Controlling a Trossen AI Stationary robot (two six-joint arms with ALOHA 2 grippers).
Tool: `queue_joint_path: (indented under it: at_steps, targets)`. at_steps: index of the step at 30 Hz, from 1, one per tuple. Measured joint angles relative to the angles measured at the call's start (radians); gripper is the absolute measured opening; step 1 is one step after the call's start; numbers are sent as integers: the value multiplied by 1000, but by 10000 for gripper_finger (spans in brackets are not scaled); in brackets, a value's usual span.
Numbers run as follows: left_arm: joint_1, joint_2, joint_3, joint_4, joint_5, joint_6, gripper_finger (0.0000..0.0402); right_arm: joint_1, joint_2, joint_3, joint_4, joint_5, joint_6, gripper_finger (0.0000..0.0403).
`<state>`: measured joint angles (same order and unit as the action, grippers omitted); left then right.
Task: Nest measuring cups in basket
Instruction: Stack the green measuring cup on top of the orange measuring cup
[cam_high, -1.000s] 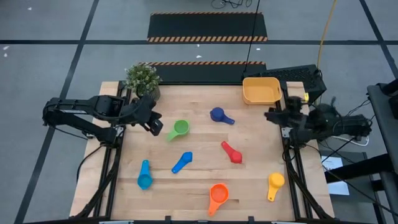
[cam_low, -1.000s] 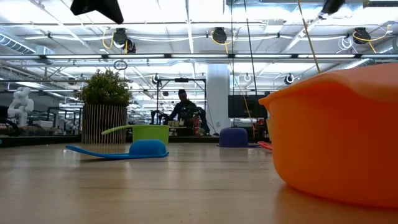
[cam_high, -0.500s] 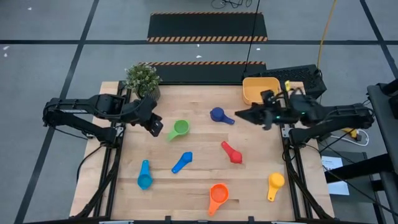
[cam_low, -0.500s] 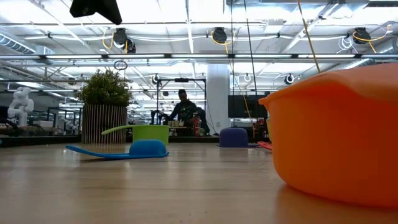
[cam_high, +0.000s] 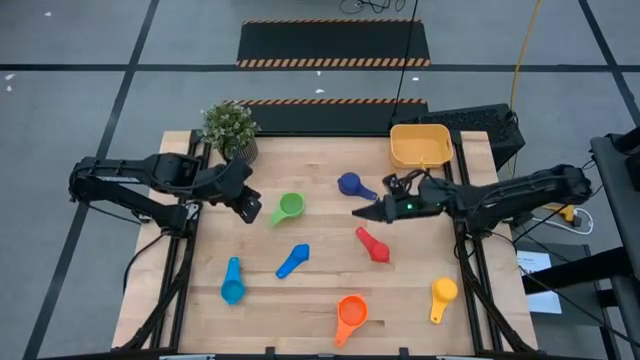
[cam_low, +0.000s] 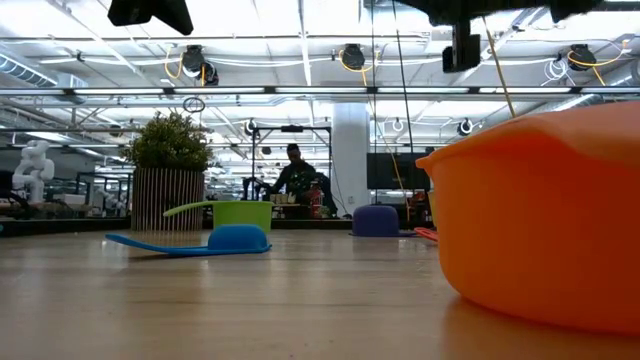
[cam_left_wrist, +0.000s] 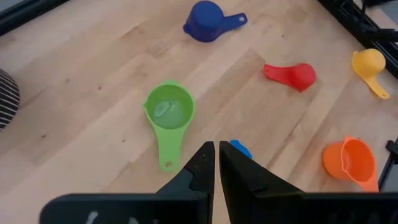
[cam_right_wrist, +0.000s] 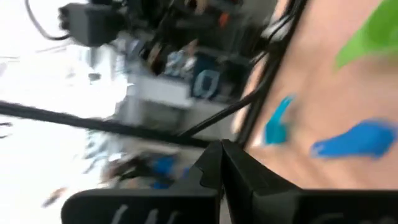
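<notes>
No legible text, labels, brands or numbers in any view. Cups, basket and arms carry no readable markings. Only sign-like marking: unlettered orange-black hazard striping on the floor mats beyond the counter.

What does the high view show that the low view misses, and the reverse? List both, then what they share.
Only the high view: the red cup, teal cup, yellow cup, the shut left gripper beside the green cup, and the shut right gripper out over the table between the dark blue and red cups.

Only the low view: the room behind, with a person far off.

Both: the plant, green cup, blue cup, dark blue cup, orange cup, the edge of the basket at the table's far right corner.
</notes>
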<state>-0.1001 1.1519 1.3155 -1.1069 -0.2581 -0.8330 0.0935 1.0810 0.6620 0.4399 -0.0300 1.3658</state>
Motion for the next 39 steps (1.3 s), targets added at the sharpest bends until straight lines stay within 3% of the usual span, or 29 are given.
queue_joint_path:
  at_steps: [8,13,17,21,25,28,31,35,39]
  targets:
    - [-1,0,0,1,0,-11,26,1,14,-148,259,-3,112,0]
    - [-2,0,0,5,0,-57,26,0,13,-151,383,-48,-25,0]
    - [-17,0,0,8,-2,-107,26,0,5,-151,485,4,-170,0]
    - [-34,0,0,8,-4,-169,26,-1,-11,-151,476,-7,-319,0]
    - [-40,17,0,6,-8,-245,26,1,-58,-151,417,-141,-358,0]
    - [-41,44,0,10,4,-277,26,0,-115,-149,343,-183,-358,0]
    - [-41,75,0,11,34,-296,26,-2,-179,-106,170,-184,-380,0]
    - [-40,123,0,5,55,-288,26,-18,-225,52,-189,-180,-505,0]
    - [-10,167,0,-7,90,-238,27,-29,-214,206,-435,-93,-655,0]
